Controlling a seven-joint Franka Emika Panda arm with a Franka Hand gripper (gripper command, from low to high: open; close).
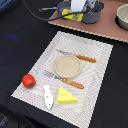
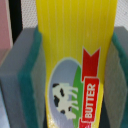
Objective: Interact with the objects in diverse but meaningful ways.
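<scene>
One red tomato [image 1: 29,80], one white fish [image 1: 48,96] and one yellow holed cheese wedge [image 1: 66,95] are in the exterior view, all well apart from the gripper [image 1: 80,7]. Farther up the same mat [image 1: 97,75] lie one round tan plate [image 1: 67,66] and two orange-handled utensils, a knife [image 1: 76,57] and a fork [image 1: 63,79]. A grey pot [image 1: 91,15] sits behind the gripper. One yellow butter block [image 2: 70,65] fills the wrist view, between two green-faced pads [image 2: 27,80]. One bowl [image 1: 122,17] sits off beside the gripper.
</scene>
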